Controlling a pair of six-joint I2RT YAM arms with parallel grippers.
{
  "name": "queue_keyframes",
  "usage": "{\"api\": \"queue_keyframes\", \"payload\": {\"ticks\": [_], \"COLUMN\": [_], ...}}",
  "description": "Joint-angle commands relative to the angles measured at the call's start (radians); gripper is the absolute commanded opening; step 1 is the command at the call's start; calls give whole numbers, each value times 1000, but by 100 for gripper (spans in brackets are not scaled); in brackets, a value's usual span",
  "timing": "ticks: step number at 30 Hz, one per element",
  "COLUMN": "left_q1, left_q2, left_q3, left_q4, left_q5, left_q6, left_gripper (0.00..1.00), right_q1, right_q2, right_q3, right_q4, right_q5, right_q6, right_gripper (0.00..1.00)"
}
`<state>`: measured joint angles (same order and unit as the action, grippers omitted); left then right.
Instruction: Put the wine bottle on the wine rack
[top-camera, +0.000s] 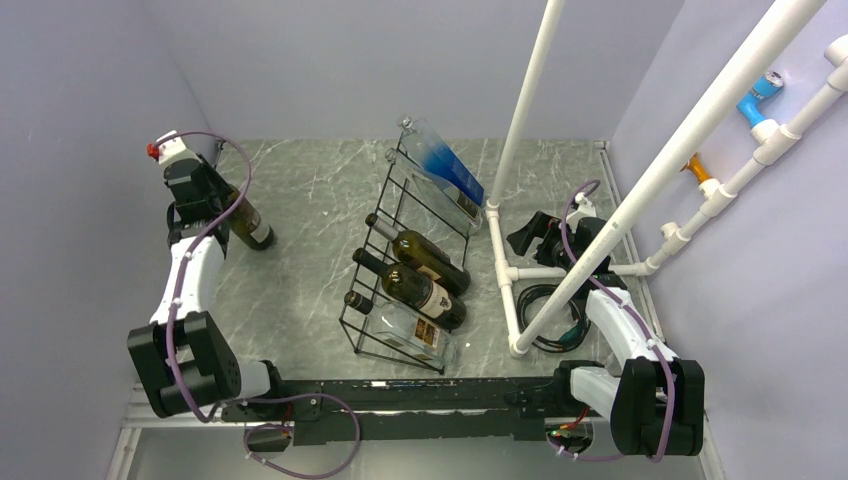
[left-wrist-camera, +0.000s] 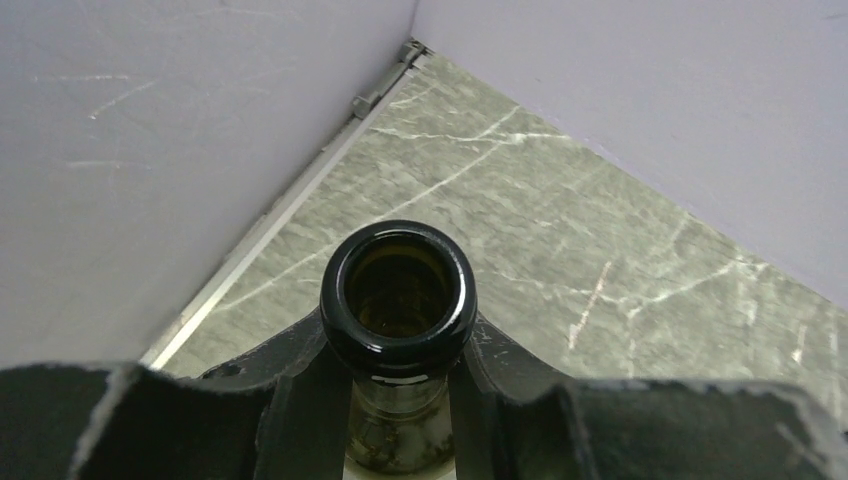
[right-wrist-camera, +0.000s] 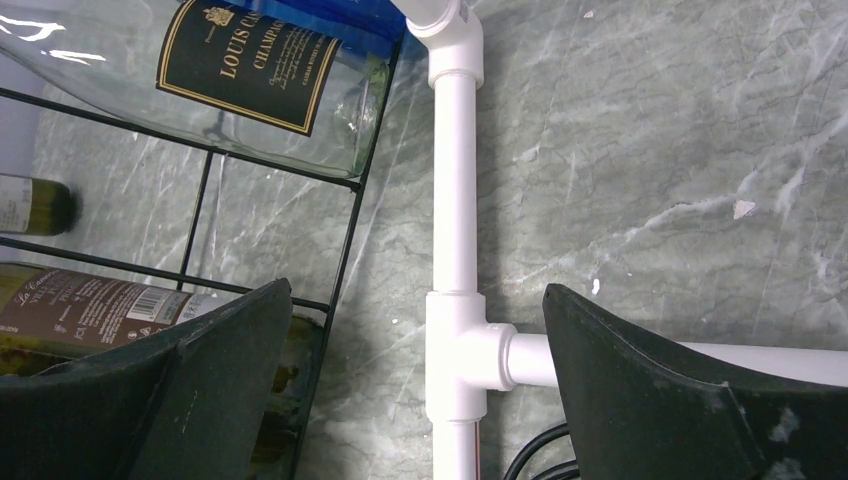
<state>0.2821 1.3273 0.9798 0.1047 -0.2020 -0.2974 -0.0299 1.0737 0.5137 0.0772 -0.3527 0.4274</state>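
Wine bottle (top-camera: 248, 222) held at far left, not racked yet.
Right gripper (right-wrist-camera: 417, 290): jaws apart, over the white pipe frame (right-wrist-camera: 455, 200) beside the wine rack (top-camera: 395, 215). Further back, left gripper (left-wrist-camera: 400, 400) is clamped on the bottle neck, well apart from the rack. Risk: with a neck-only hold the bottle may swing, slip, or clip racked bottles.

Table (top-camera: 300, 200) under rack (top-camera: 396, 360): grey-green marble with white veins; rack is black wire, walls (top-camera: 90, 110) pale lilac. On rack: two far bottles (top-camera: 450, 170) clear, one with blue, one with black-and-gold label; middle bottles (top-camera: 425, 262) dark green; near bottle (top-camera: 410, 332) clear, brownish label. Left of rack: left bottle (top-camera: 245, 220) dark green, white label; right of rack: pipes (top-camera: 525, 110) white, blue fitting (top-camera: 757, 100), orange fitting (top-camera: 700, 168).
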Motion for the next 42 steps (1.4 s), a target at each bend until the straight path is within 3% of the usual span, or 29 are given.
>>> {"api": "queue_keyframes", "payload": {"ticks": [1,4,18,24,35,42], "left_q1": [-2,-3,-3,-3,-6,-96], "left_q2": [-106,-134,-278,-346,-437,-461], "left_q3": [21,19,-85,-19,28,31], "left_q4": [48,35,115,68,120,225], "left_q5": [77,113,247,277,487,539], "left_q6": [-94,-150,-356,-405,-650,-731], "left_gripper": [5,0,0,0,0,0], "right_q1": [1,1,1,2,1,1], "right_q2": [3,6,26,26,14,5], "right_q3": [0,0,0,0,-1,-4], "right_q4": [56,57,63,61,61,60], "right_q5": [-14,-10,-6,-2,-15,-21], "right_q6": [-2,-2,-2,-3,1,1], "right_gripper": [100,100,100,100,100,100]}}
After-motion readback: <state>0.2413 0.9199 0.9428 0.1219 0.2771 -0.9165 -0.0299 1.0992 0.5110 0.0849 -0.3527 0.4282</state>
